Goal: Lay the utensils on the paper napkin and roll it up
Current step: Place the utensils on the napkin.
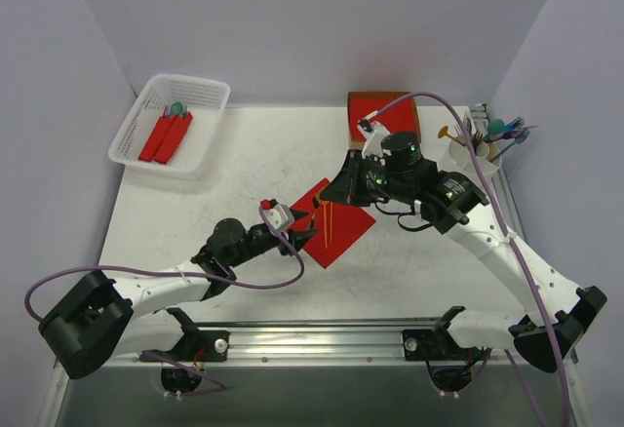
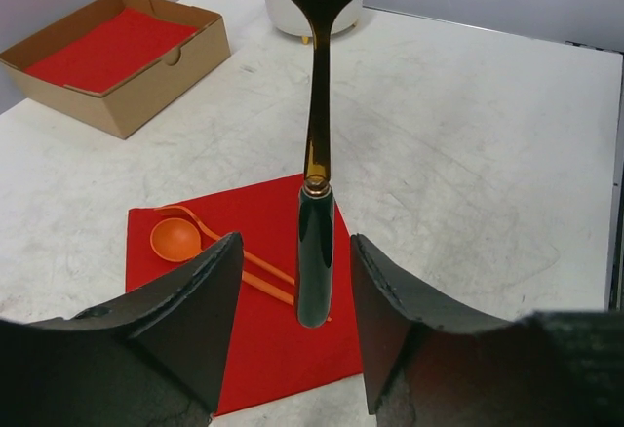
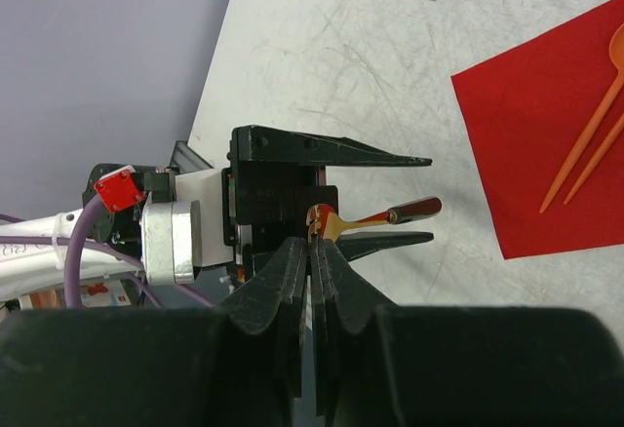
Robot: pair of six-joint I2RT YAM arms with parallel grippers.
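Left gripper (image 2: 295,244) well above the left corner of the napkin (image 2: 263,349); jaws part-open, one either side of a gold spoon (image 2: 317,135) with a dark green handle, a gap showing on both sides, nothing gripped. Handle end of that spoon sits over the napkin's left half; it does not touch the sheet. Napkin is a single red square, flat on the white scuffed surface (image 1: 244,164) near its middle, one corner turned toward the arms. On its middle lies an orange spoon (image 2: 175,240), bowl up, with a second orange utensil (image 2: 263,286) just beside it and nearly parallel; its kind is not clear. Right gripper (image 3: 314,252) comes in from the far side of the napkin, jaws clamped tight on the bowl end of the gold spoon, so the spoon runs from one gripper across to the other. Farther back, an open cardboard box (image 1: 383,115) holding a red stack. To its right, at the surface's far right edge, a white cup (image 1: 473,159) bristling with coloured utensils. Far left corner: a white mesh basket (image 1: 190,80) with red rolls (image 1: 166,137) lying side by side inside.
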